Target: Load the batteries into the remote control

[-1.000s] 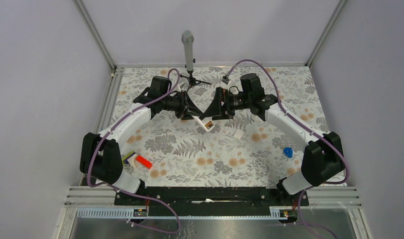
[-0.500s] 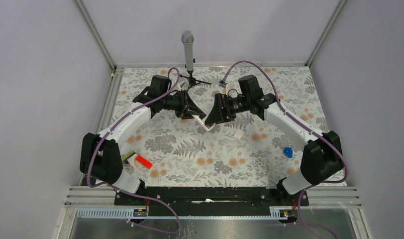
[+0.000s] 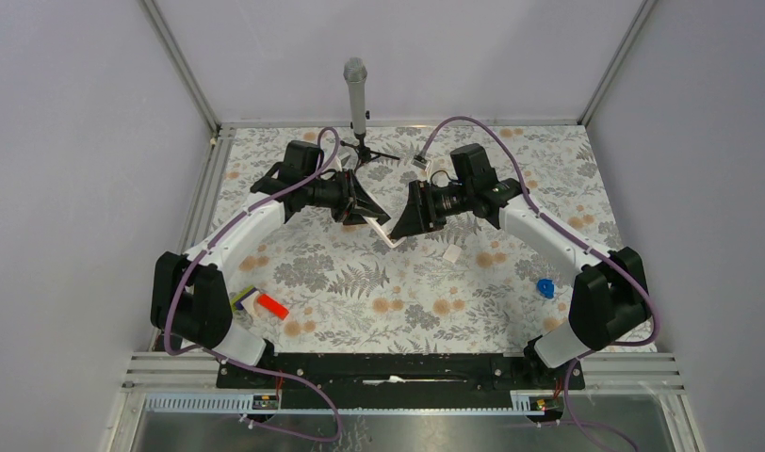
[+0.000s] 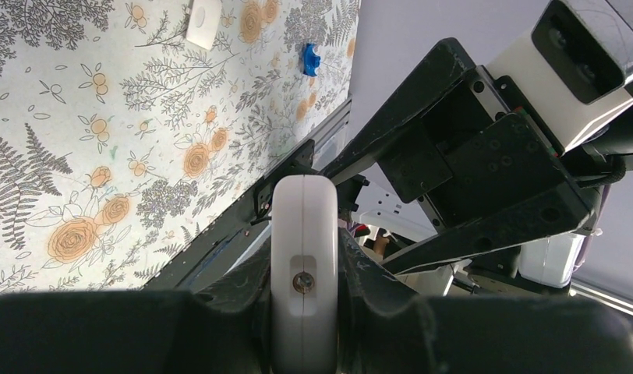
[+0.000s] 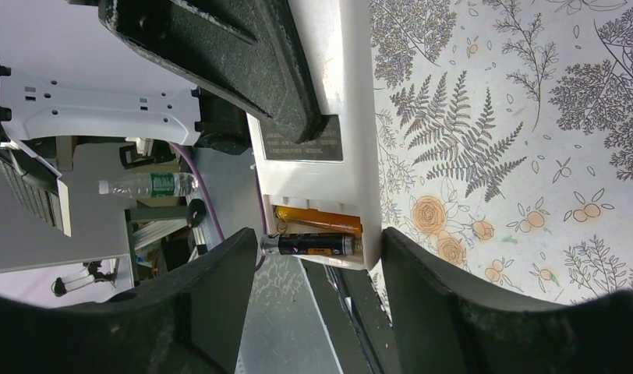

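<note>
- The left gripper (image 3: pixel 366 213) is clamped tight on the remote control (image 5: pixel 352 117). It holds the remote in the air over the middle of the table (image 3: pixel 341 282), nearer the far edge, with the white back facing up.
- The battery bay at the remote's free end is uncovered. The orange battery (image 5: pixel 321 220) lies down in it. The dark battery (image 5: pixel 313 245) lies alongside at the bay's outer edge with its tip poking past the side wall, so it looks not fully seated.
- The right gripper (image 5: pixel 320 251) holds nothing. Its jaws stand partly apart and straddle that end of the remote, one finger just beside the protruding tip and the other just beside the opposite edge.
- The step in hand appears to be seating the dark battery. It calls for a slow, square squeeze along the battery's axis, not across it, watching that the battery does not spring out.
- The remote overhangs the left fingers, so a hard push could twist it in the grip.
- The two grippers are almost nose to nose, which leaves little margin. The microphone stand (image 3: pixel 357 94) is behind them at the far edge. A small white piece (image 3: pixel 451 254) lies on the table just to the right.
</note>
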Controlling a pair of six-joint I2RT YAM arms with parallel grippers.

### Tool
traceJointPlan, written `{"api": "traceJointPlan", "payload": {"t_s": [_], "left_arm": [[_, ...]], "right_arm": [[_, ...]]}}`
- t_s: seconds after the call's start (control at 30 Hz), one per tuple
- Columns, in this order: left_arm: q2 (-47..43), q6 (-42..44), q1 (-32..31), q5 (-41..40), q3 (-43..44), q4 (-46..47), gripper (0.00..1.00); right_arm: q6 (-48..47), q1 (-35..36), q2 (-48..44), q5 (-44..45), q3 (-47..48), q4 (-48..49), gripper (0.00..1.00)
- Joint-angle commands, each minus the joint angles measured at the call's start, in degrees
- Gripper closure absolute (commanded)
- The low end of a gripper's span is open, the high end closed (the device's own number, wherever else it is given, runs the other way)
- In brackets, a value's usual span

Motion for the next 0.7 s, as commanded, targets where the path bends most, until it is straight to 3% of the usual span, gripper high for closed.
{"api": "traceJointPlan", "payload": {"t_s": [0.0,0.23,0.67], "left_arm": [[-1.67,-0.67,-0.21,0.4,2.84,2.42,1.0],[-1.74,-1.19,-0.21,-0.73,2.37,2.41,1.0],[-1.15,-1.63,-0.21,-0.8,3.49,2.41,1.0]], "right_arm": [[-0.47,1.41,-1.4,-2.07,0.66,2.04,0.34],[-0.79,1.42,-2.06,-1.08,0.4,1.98,0.26],[-1.15,1.46,-1.89,-0.07,0.6,2.1,0.39]]}}
